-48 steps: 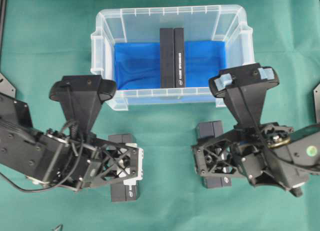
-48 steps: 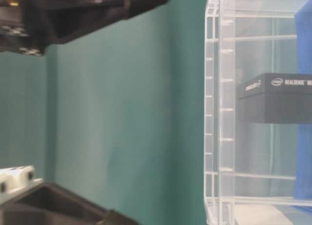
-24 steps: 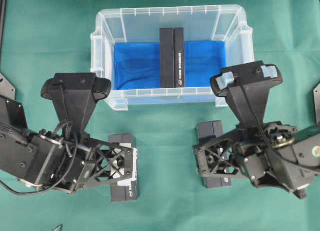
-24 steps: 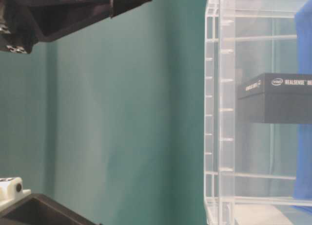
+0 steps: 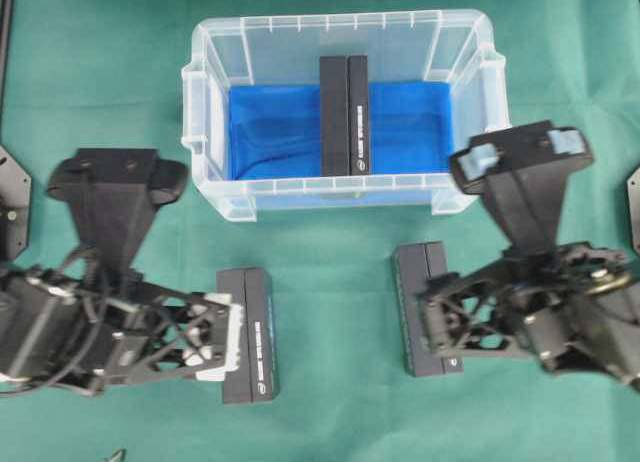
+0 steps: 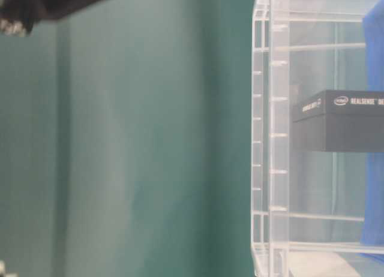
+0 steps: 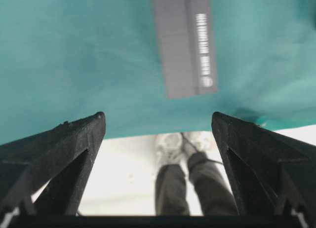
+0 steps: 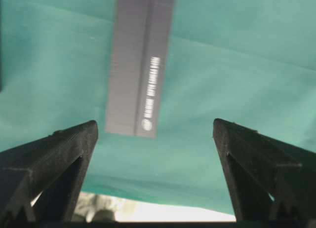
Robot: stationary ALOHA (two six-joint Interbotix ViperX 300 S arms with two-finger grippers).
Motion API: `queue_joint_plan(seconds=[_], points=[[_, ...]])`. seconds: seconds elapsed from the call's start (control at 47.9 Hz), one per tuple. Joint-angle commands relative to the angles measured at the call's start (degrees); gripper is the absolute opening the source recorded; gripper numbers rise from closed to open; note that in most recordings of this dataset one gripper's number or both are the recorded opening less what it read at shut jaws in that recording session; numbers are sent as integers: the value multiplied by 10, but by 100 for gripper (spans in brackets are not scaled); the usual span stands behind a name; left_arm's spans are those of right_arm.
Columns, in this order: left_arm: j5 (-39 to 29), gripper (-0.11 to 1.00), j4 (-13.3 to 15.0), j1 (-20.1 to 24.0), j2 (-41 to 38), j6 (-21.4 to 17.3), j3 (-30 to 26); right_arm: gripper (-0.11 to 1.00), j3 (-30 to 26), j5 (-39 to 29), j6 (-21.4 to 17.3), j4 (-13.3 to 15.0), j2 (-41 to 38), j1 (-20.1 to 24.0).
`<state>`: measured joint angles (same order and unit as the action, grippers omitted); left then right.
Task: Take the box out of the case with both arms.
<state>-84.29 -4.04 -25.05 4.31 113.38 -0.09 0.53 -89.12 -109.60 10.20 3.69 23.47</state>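
The clear case (image 5: pixel 345 22) stands at the back middle of the green cloth, its bottom lined with a blue sheet. One black box (image 5: pixel 345 115) lies in it; the table-level view shows that box (image 6: pixel 339 121) through the case wall (image 6: pixel 270 133). Neither arm reaches into the case. My left gripper (image 5: pixel 228 344), the one with white parts, is held well above the cloth at the front left, open and empty (image 7: pixel 157 114). My right gripper (image 5: pixel 432 327), all black, sits at the front right, also open with nothing between its fingers (image 8: pixel 154 121).
Two more black boxes lie on the cloth in front of the case, one (image 5: pixel 248 334) by the left gripper and one (image 5: pixel 425 307) by the right. Each shows ahead of its own jaws (image 7: pixel 185 43) (image 8: pixel 139 65). The table's front edge and someone's shoes (image 7: pixel 173 141) show beyond.
Both arms have drawn back from the middle, the left one to the left and the right one to the right, uncovering the two boxes on the cloth. The arm parts have nearly left the table-level view.
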Motion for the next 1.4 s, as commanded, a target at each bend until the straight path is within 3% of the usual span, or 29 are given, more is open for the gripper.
queue_joint_plan(seconds=[0.0, 0.251, 0.418, 0.606, 0.752, 1.378], points=[[-4, 88, -3, -10, 32, 2, 7, 92, 23, -3, -4, -10, 43, 7], [-21, 88, -2, -19, 85, 3, 69, 92, 114, 2, -49, -22, 129, 27], [-23, 88, -1, -24, 126, 5, 113, 92, 157, -1, -54, -22, 181, 36], [-23, 88, 0, -36, 169, 43, 156, 92, 191, -18, -55, -21, 229, 39], [-24, 88, -1, -48, 181, 63, 168, 92, 202, -21, -57, -14, 240, 39], [-30, 88, -3, -41, 178, 64, 164, 92, 199, -17, -52, -6, 226, 35]])
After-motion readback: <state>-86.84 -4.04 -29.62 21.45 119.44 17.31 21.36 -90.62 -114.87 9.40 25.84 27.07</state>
